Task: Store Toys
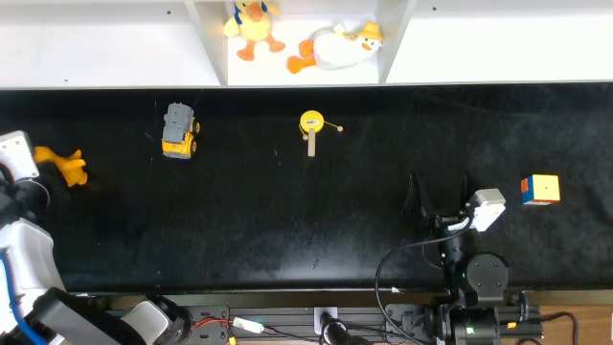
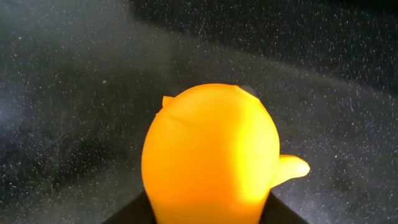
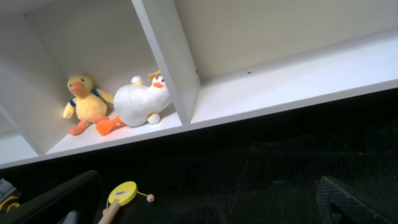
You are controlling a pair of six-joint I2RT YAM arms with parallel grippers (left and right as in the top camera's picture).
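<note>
"Looking from above, what's your left gripper (image 1: 40, 158) doing?"
"Clamped on the orange duck (image 1: 61, 165), at the table's (image 1: 287, 220) left edge."
"Its wrist view?"
"Duck close up, pinched in your grip."
"Right wrist?"
"Your right gripper (image 3: 208, 183) stands spread wide, empty, facing the shelf (image 3: 280, 81) holding two plush toys (image 3: 140, 99)."

Black speckled surface (image 1: 287, 220). A black cable (image 1: 379, 273) loops over its near edge, with thinner coloured wires (image 1: 215, 324) below it.
</note>
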